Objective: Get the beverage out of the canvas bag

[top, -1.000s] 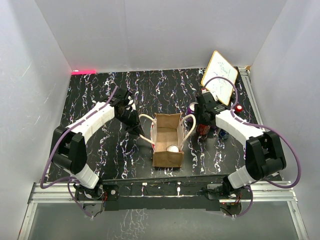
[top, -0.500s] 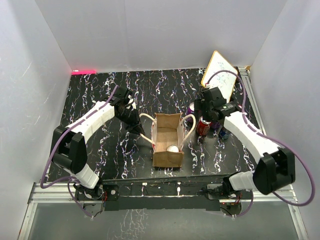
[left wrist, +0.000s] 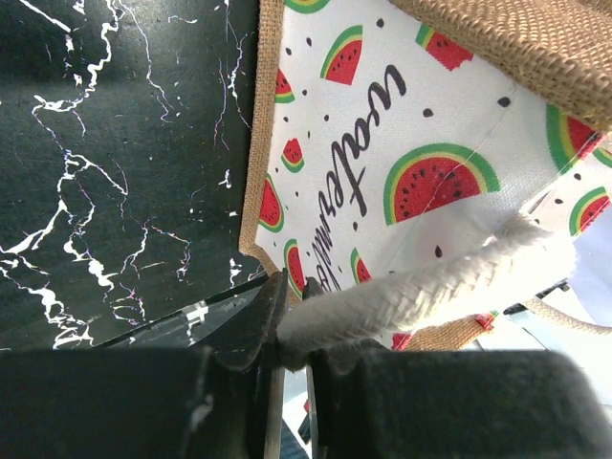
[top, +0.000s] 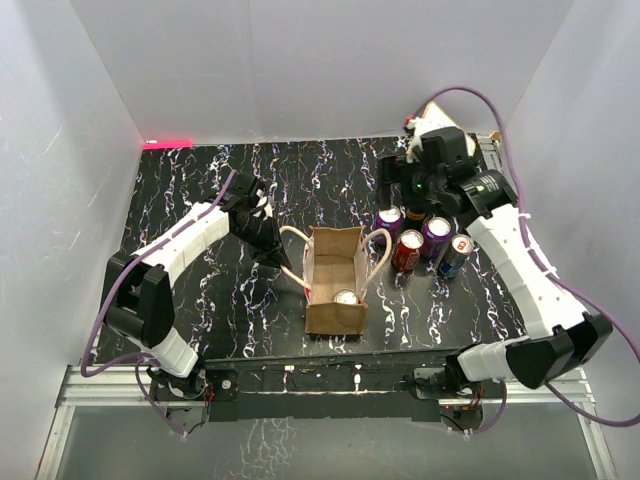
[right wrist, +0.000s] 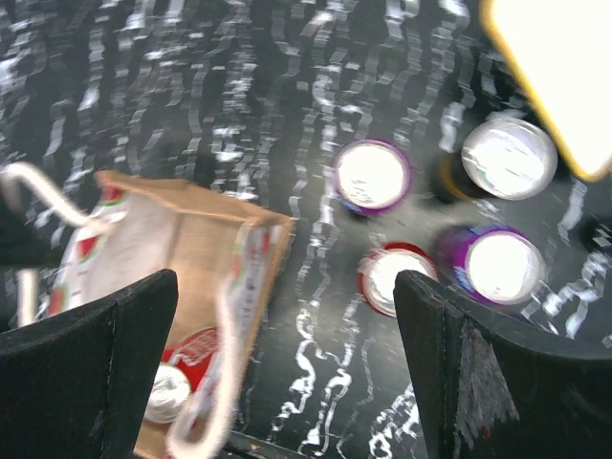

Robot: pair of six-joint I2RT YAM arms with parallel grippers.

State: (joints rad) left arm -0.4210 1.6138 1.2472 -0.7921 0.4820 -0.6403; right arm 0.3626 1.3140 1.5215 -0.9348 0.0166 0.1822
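Note:
The tan canvas bag stands open at the table's middle, with one silver-topped red can inside near its front. My left gripper is shut on the bag's left cream rope handle, close beside the watermelon-print lining. My right gripper is open and empty, raised above the back right of the table. Its wrist view looks down on the bag and the can inside it, between the spread fingers of my right gripper.
Several cans stand right of the bag: purple, red, purple and blue. A small whiteboard leans at the back right. White walls enclose the black marbled table.
My right gripper has let go of the red can beside the bag and risen up and back, away from it. My left gripper has held the handle still.

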